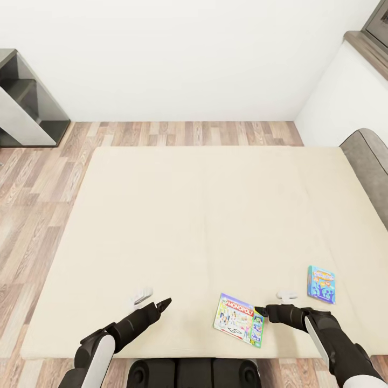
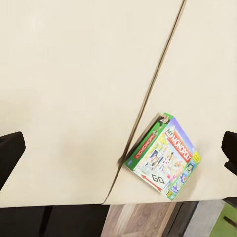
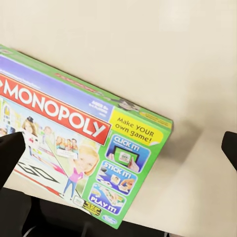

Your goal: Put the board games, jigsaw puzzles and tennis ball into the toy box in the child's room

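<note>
Right claw (image 1: 262, 311), fingers apart, sits beside the Monopoly box (image 1: 238, 319) at the bed's (image 1: 205, 205) near edge; a nudge could tip it off

Head view looks down over the bed (image 1: 205, 215); both wrist views face its MONOPOLY box (image 3: 74, 143), right closer.

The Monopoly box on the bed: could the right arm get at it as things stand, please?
Probably yes. The right end effector sits open right at the edge of the Monopoly box, which lies flat on the bed with nothing between them.
</note>
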